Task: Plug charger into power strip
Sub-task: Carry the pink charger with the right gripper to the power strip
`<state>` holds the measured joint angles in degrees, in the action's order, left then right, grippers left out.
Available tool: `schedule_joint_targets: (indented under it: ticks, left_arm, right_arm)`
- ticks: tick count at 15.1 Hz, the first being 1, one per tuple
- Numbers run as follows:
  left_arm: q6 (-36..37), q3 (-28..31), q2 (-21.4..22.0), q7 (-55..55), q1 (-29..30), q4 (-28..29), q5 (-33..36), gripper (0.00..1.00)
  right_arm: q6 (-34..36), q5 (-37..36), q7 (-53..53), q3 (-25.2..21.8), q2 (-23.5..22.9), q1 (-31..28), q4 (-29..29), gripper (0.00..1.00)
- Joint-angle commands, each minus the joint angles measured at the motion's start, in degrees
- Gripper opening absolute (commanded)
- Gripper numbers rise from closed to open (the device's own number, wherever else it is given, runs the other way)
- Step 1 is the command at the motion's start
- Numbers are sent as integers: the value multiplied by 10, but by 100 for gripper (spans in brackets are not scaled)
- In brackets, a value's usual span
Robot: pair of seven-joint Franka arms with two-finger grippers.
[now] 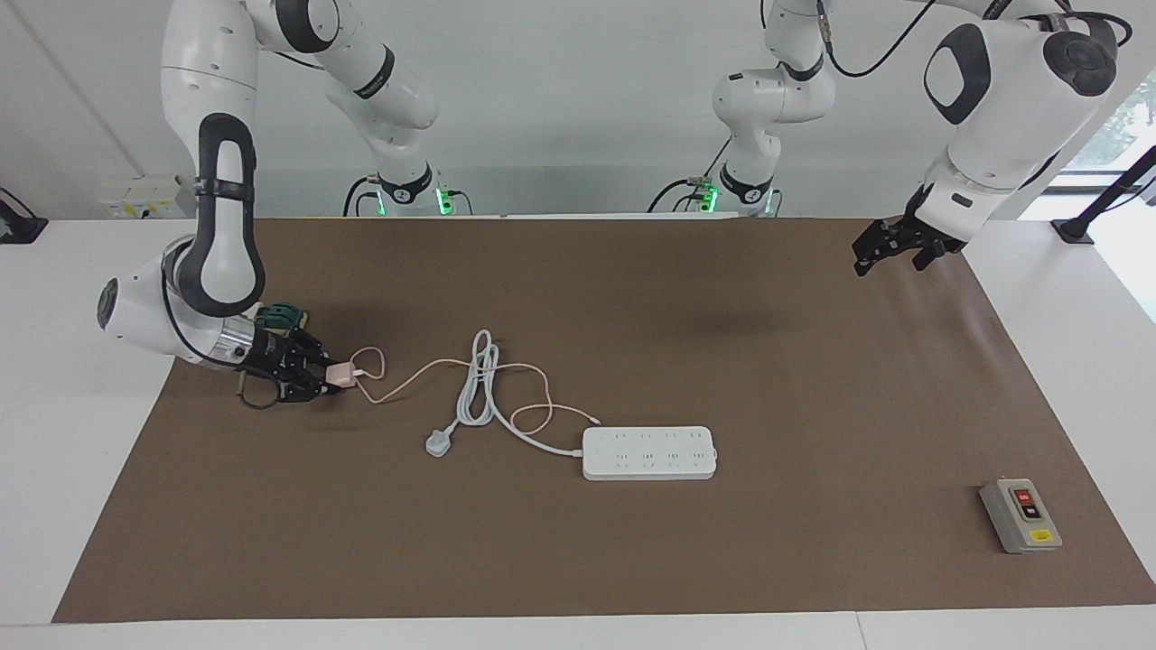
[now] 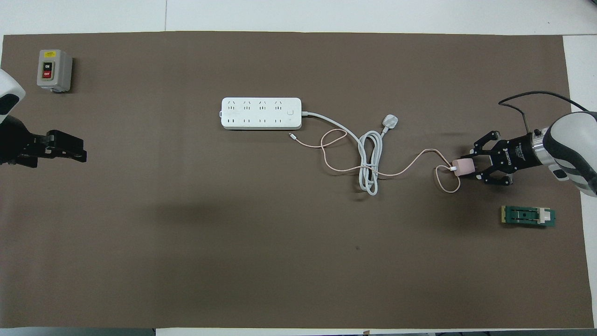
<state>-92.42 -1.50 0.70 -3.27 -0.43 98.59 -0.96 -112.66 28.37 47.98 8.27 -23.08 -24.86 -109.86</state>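
Facing view: right tool [image 1: 332,376] is pinching the charger [image 1: 340,373] low at the counter's [image 1: 632,560] edge at the right arm's end, its pink cable [image 1: 424,370] trailing toward the power strip [image 1: 649,452], which is lying near the counter's middle. Left tool [image 1: 890,248] is waiting over the corner at the left arm's end, fingers spread.

Overhead view: right tool [image 2: 470,169] is clamping the charger [image 2: 462,167] beside a green part [image 2: 528,216]. Power strip [image 2: 261,113] is sitting well apart, and a grey switch box [image 2: 54,70] is occupying the counter's [image 2: 280,280] corner.
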Motion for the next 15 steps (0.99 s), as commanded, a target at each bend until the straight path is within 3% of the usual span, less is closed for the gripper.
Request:
schedule_joint_targets:
  ticks: [1, 7, 10, 15]
  left_arm:
    - [-9, 2, 14, 1, 0, 15, -5, 100]
    - [-9, 2, 14, 1, 0, 15, -5, 100]
    - [-9, 2, 14, 1, 0, 15, -5, 100]
    - [-9, 2, 14, 1, 0, 16, -5, 100]
  right_arm:
    - [7, 19, -9, 10, 8, -2, 29, 25]
    - [32, 37, 41, 14, 50, 36, 76, 26]
    - [82, 37, 69, 15, 53, 73, 134, 28]
    - [105, 38, 255, 16, 57, 150, 220, 27]
